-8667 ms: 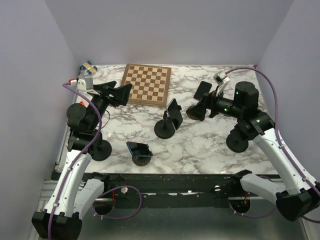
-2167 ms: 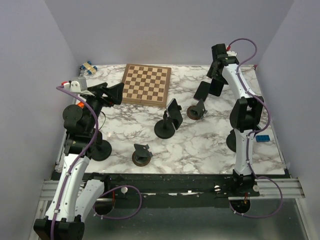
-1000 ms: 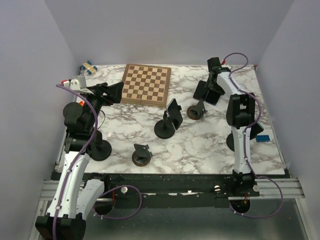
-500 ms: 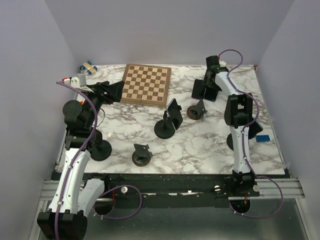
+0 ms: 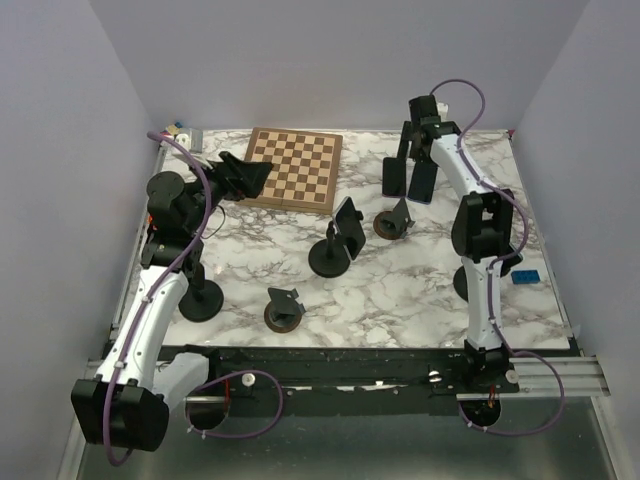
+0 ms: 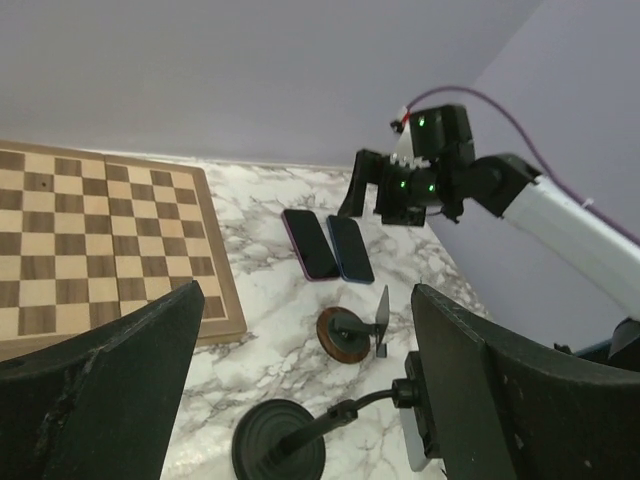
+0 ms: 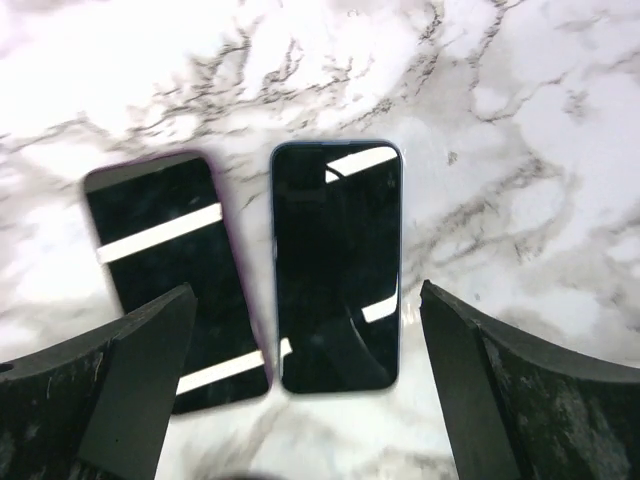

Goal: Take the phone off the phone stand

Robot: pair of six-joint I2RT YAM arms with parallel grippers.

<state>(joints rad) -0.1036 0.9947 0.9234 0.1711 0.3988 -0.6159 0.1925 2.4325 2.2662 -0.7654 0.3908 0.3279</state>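
A phone (image 5: pixel 349 222) sits clamped in the gooseneck stand with the black round base (image 5: pixel 328 258); the left wrist view shows its edge (image 6: pixel 412 445). Two phones lie flat side by side at the back, a purple one (image 5: pixel 393 180) (image 7: pixel 175 270) and a blue one (image 5: pixel 421 184) (image 7: pixel 337 265). My right gripper (image 5: pixel 414 155) (image 7: pixel 305 290) hangs open and empty above them. My left gripper (image 5: pixel 250 172) (image 6: pixel 308 290) is open and empty, in the air left of the chessboard, facing the stands. Two small brown-based stands (image 5: pixel 393 222) (image 5: pixel 284 310) are empty.
A wooden chessboard (image 5: pixel 293 167) lies at the back left. A small blue block (image 5: pixel 524 277) lies beside the right arm. Small items sit in the far left corner (image 5: pixel 180 130). Purple walls close in the table on three sides.
The right gripper has let go of the blue phone, which lies beside the purple one, and has drawn up and back. The left arm has swung up and to the right.
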